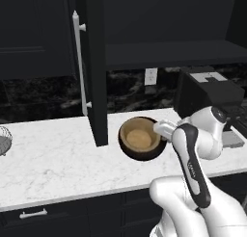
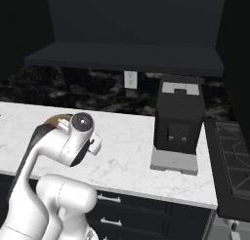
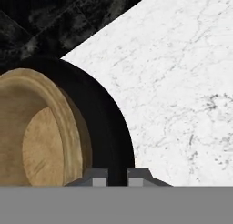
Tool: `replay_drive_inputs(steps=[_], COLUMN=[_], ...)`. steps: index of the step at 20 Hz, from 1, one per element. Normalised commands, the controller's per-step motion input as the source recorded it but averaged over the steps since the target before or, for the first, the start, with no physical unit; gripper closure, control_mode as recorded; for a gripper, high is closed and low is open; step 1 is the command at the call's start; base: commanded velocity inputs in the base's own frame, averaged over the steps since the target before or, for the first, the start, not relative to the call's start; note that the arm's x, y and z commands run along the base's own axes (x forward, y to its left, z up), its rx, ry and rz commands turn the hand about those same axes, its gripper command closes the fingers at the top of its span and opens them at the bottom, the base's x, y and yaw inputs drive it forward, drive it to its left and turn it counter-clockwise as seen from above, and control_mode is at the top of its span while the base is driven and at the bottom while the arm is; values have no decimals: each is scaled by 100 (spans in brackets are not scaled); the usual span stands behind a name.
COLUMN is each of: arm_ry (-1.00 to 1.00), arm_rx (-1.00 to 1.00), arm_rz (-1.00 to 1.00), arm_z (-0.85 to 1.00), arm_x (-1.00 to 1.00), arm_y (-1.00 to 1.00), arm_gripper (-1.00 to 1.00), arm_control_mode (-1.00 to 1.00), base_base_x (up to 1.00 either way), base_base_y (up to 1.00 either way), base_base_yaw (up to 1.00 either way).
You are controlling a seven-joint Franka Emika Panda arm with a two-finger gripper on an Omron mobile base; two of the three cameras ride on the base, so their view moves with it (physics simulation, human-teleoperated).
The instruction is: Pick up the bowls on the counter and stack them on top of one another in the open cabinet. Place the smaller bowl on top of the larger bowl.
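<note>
We find the end effector point(image 3: 117, 176) at the right-hand rim of the larger bowl point(image 1: 126, 144), with its two finger tips standing a narrow gap apart on either side of the black rim. Whether the tips actually press on the rim, we cannot tell. In the left base view the wrist reaches the bowl from the right.

The smaller bowl point(image 1: 139, 138) sits nested inside the larger bowl, and both rest on the bench point(image 1: 53, 159), just right of the front edge of the open cabinet point(image 1: 169, 53) door point(image 1: 95, 67). The door's long white bar handle point(image 1: 79, 62) runs vertically on its left face.

To the right of the bowls we see bare marble, then a black appliance point(image 2: 178, 119) on a grey base. A grey wire basket point(image 1: 4, 139) stands at the far left edge of the bench, well apart from the bowls. The cabinet shelf lies above and behind the bowls, dark and open at the front.

The larger bowl is glossy black, wide and round. The smaller bowl is tan wood with visible grain and a flat, lighter floor.
</note>
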Motion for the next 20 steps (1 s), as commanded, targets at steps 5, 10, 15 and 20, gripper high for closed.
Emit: replay_drive_inputs(steps=[5, 10, 15, 20], arm_ry=[2, 6, 8, 2], arm_rx=[14, 17, 20, 21], arm_rz=[-29, -27, -20, -15], arm_z=[100, 100, 100, 100], arm_x=[-8, 0, -14, -45], arm_y=[-39, -33, -27, -35], arm_gripper=[100, 100, 100, 100], arm_control_mode=[-100, -100, -100, -100], base_base_x=[0, 0, 0, 0], base_base_y=[0, 0, 0, 0], base_base_yaw=[0, 0, 0, 0])
